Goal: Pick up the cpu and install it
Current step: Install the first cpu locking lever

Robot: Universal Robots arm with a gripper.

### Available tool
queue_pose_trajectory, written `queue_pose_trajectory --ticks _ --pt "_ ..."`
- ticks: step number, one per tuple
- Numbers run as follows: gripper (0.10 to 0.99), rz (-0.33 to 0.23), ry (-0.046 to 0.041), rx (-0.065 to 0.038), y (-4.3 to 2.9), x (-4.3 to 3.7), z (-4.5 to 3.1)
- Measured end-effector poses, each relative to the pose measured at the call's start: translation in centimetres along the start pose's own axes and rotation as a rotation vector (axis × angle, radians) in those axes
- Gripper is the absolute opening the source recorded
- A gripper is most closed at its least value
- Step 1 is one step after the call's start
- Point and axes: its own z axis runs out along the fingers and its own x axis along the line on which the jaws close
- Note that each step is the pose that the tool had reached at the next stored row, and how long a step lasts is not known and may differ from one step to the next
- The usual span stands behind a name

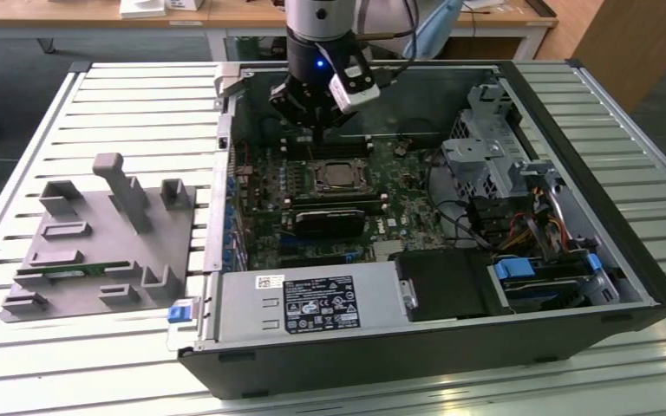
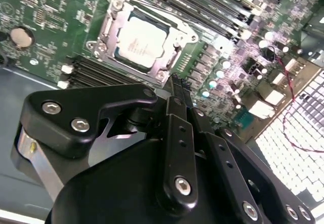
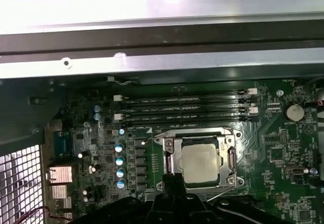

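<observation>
One small flat square with a pale silvery-grey top plate: the cpu (image 3: 201, 163), level inside the metal socket frame (image 3: 230, 155) on the green motherboard (image 3: 283, 183). Carries faint print on the plate in the second wrist view, too small to read. Shrinks in the exterior view to a dull grey patch mid-board, toward the far side of the open computer case (image 1: 426, 355). Adds, in the first wrist view, four long memory slots (image 3: 185, 107) just beside the socket and a round coin cell (image 3: 293, 113). Places, in the exterior view, the gripper (image 1: 308, 121) above the board just far of the socket, apart from the chip. Shows, in the second wrist view, black fingers (image 2: 174, 118) pressed together with nothing between them. Leaves a grey fixture tray (image 1: 90, 243) well apart at the exterior view's left, on the slatted table (image 1: 136, 95).
</observation>
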Motion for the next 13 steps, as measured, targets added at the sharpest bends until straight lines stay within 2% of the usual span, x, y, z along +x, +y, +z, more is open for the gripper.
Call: queue_pose_trajectory --ticks 13 --pt "0.106 -0.009 0.0002 0.0 -0.13 1.82 0.33"
